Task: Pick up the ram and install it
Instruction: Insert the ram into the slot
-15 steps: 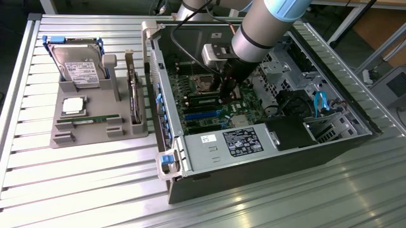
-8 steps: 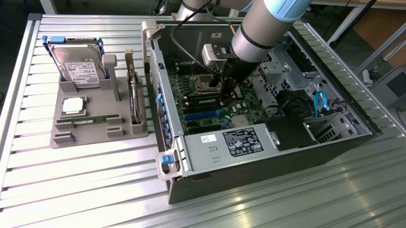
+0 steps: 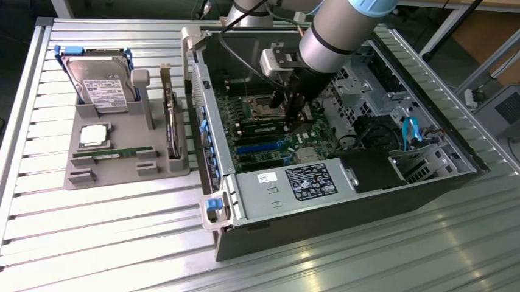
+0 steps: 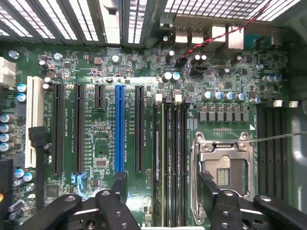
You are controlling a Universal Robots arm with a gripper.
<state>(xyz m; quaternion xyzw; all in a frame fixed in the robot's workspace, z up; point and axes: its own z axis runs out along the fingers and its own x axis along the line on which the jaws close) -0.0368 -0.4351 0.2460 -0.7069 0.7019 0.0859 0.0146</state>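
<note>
Ram stick stands on its long edge in the grey parts tray on the table, while the gripper hangs inside the open computer case.

Gripper jaws are spread wide with nothing between them; in the wrist view the black fingers straddle the memory slots on the green motherboard, with the blue expansion slot just beside one finger and the open processor socket by the other. In the exterior view the arm reaches down into the case over the board. Well apart, toward the exterior view's left, the tray also holds a square silver processor chip, a hard drive and a dark expansion card standing on edge.
</note>
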